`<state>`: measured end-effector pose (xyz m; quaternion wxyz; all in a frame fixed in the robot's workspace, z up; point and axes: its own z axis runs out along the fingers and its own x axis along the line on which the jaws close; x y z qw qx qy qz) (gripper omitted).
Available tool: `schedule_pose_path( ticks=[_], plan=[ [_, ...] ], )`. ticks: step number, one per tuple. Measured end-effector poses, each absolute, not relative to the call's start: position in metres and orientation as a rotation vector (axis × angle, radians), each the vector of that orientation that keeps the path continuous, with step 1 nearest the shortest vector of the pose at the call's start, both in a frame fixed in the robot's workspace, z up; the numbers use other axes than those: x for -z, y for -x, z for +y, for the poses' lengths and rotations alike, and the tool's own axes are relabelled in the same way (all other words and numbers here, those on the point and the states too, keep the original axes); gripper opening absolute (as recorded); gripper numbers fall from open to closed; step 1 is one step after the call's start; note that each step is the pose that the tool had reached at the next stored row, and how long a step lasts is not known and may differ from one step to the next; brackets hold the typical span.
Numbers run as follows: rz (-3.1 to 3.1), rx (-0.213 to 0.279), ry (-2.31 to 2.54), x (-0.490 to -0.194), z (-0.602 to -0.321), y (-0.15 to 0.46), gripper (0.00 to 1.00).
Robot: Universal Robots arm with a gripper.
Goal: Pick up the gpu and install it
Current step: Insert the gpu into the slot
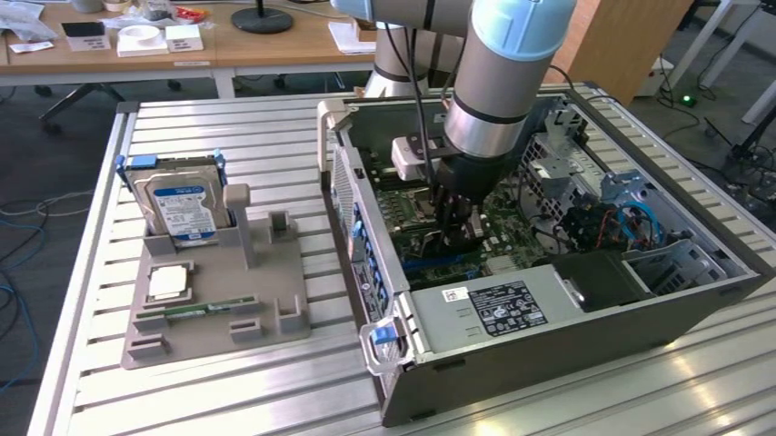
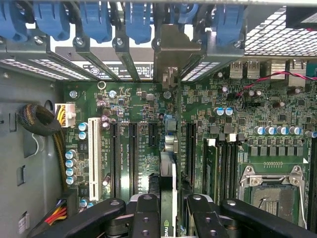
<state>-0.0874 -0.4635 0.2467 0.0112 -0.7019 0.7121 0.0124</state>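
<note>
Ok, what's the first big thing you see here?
A big grey robot arm reaches into an open computer case in the middle. Its pincer grips the gpu edge-on over the green motherboard. A blue-labelled hard drive stands at the exterior view's left.

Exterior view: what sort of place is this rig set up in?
Probably a robotics lab or workshop: a robot arm reaching into an open computer case on a slatted metal table, with cluttered wooden desks behind.

Fingers [image 2: 146,215]: black, closed on the gpu [image 2: 168,188] from both sides
Gpu: edge-on above the green motherboard [image 2: 133,99], between black expansion slots [image 2: 132,148]
Bracket [image 2: 171,49]: metal, up against the blue latches [image 2: 138,20]
</note>
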Motion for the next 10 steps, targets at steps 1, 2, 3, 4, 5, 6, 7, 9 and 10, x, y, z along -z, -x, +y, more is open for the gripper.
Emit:
schedule_pose_path(
  ticks=[1, 2, 3, 4, 5, 6, 7, 9, 10],
  plan=[
    [2.221, -0.039, 2.189, -0.2467, -0.4635, 0.0874, 0.26],
    [2.221, -0.039, 2.19, -0.2467, -0.4635, 0.0874, 0.26],
    [2.22, -0.039, 2.19, -0.2467, -0.4635, 0.0874, 0.26],
    [2.219, -0.039, 2.192, -0.2467, -0.4635, 0.0874, 0.26],
    [2.217, -0.039, 2.194, -0.2467, -0.4635, 0.0874, 0.26],
    [2.215, -0.039, 2.195, -0.2467, -0.4635, 0.0874, 0.26],
    [2.214, -0.039, 2.197, -0.2467, -0.4635, 0.0874, 0.26],
    [2.21, -0.039, 2.201, -0.2467, -0.4636, 0.0874, 0.26],
    [2.208, -0.039, 2.203, -0.2467, -0.4636, 0.0874, 0.26]
  ],
)
